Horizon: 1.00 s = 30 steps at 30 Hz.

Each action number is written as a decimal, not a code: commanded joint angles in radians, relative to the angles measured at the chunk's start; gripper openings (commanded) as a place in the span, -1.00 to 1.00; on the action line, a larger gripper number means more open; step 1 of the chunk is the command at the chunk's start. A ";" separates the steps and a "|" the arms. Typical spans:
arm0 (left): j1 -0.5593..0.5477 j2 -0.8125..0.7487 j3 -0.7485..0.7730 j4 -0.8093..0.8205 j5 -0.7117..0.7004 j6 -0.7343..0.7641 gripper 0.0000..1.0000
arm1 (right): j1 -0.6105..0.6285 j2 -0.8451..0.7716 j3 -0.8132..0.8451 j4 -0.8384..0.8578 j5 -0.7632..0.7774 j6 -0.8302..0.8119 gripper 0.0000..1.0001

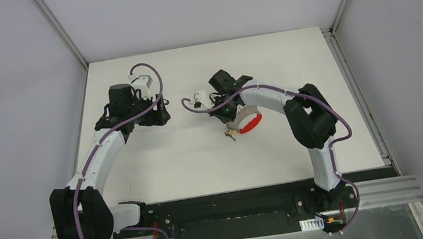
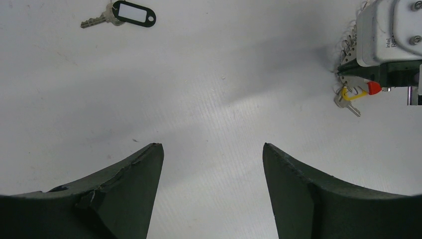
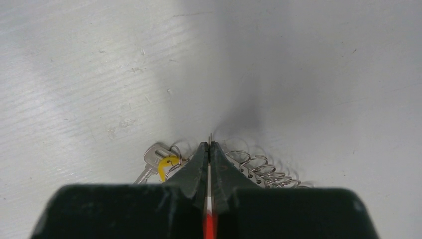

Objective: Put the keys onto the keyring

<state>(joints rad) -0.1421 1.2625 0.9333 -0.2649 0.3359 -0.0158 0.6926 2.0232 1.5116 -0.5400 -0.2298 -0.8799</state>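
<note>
Red plastic shows in the thin slit between the right fingers (image 3: 208,149), and that is the red band (image 3: 209,226) of the keyring (image 1: 250,123). The pair is pinched tight on a wire loop, tips nearly touching, and a sliver of wire pokes up just past the tips. Silver wire loops (image 3: 261,169) fan out on the right of those tips, lying low on the white worktop (image 2: 224,74). On the left of the tips sits a yellow loop (image 3: 166,163) with a small silver key (image 3: 152,157) on it, close against the fingers. So the keyring is right at the right fingers, held by a wire loop and resting on the worktop under them.

Over to the left fingers (image 1: 155,117): spread wide, nothing between them, only bare worktop in the gap. From their wrist view, the loose key (image 2: 94,21) lies far ahead and off to the left, flat on the worktop, with a black tag (image 2: 133,12) on its head end showing a white label. It is well apart from both tips and touched by nothing. Far off to the right of the left fingers, the other wrist sits over the keyring. One red end, the yellow loop and the row of loops peek out beneath it.
</note>
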 commanded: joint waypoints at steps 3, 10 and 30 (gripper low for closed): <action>0.011 -0.001 0.002 0.038 0.038 -0.012 0.49 | -0.040 -0.072 0.048 -0.045 -0.135 0.051 -1.00; 0.006 -0.012 0.005 0.067 0.230 0.026 0.48 | -0.115 -0.170 0.077 -0.095 -0.401 0.142 -1.00; -0.247 0.088 0.399 -0.114 0.557 0.150 0.14 | -0.196 -0.437 0.071 -0.131 -0.859 0.231 -1.00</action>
<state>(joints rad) -0.3649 1.3182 1.2709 -0.3511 0.7727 0.1432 0.4953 1.6592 1.5673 -0.6609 -0.9573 -0.6678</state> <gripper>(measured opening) 0.606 0.008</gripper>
